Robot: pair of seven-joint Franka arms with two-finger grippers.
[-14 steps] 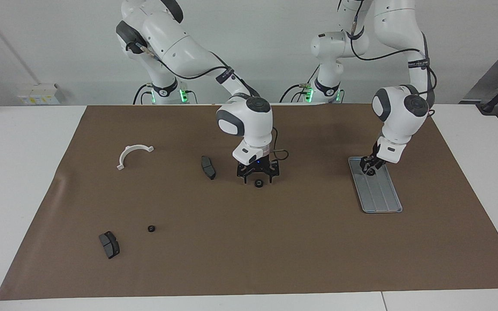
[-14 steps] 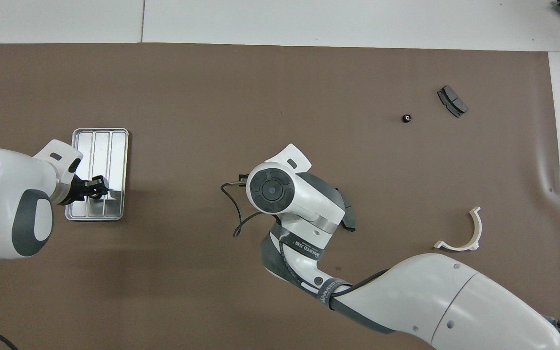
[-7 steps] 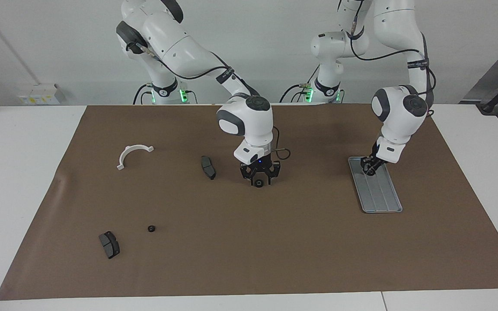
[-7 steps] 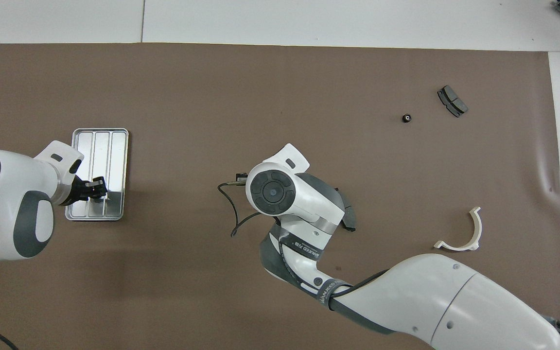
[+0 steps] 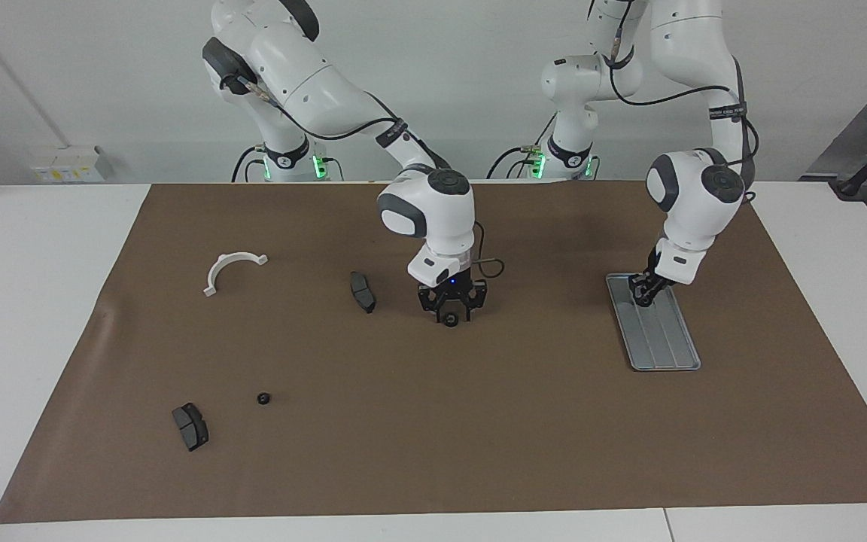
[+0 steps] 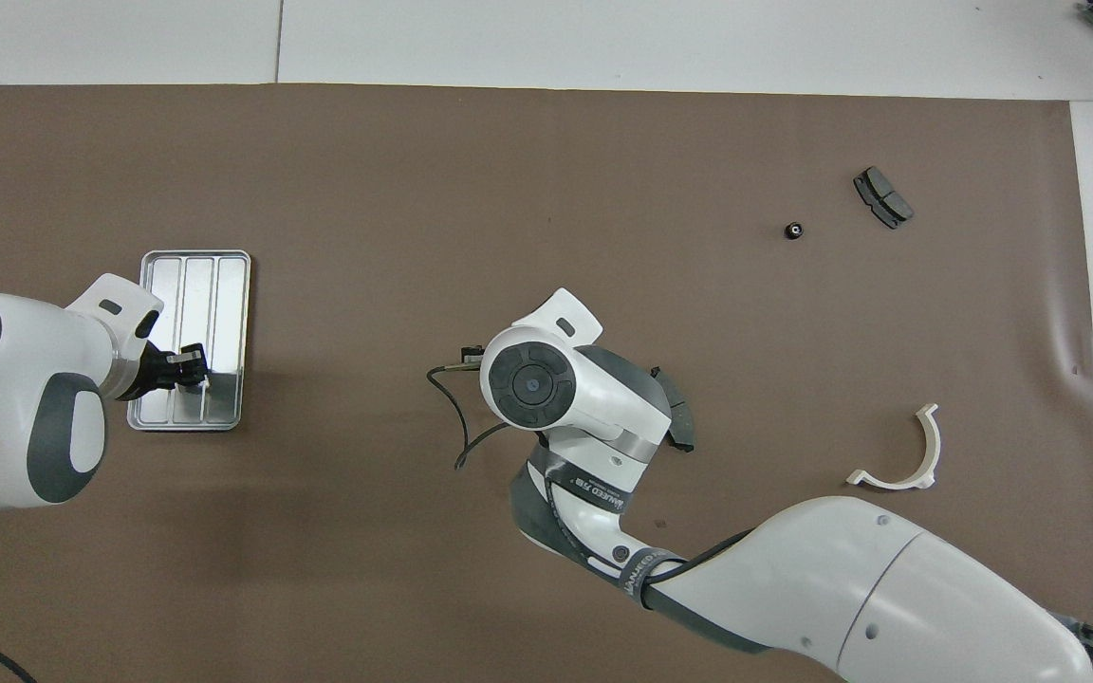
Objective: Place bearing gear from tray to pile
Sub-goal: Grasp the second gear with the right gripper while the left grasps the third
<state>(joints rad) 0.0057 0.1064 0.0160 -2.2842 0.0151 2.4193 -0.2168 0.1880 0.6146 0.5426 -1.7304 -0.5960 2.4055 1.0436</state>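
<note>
Bearing gear (image 5: pixel 449 320) under right gripper (image 5: pixel 451 314)

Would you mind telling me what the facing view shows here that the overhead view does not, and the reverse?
Only the facing view shows the right gripper open just above a small black gear at mid-mat; overhead, the arm's own wrist hides both. Only the overhead view shows the dark ridged object beyond the mat's edge farthest from the robots. Both show the left gripper down at the tray, the white bracket, two brake pads, and another small black gear.
</note>
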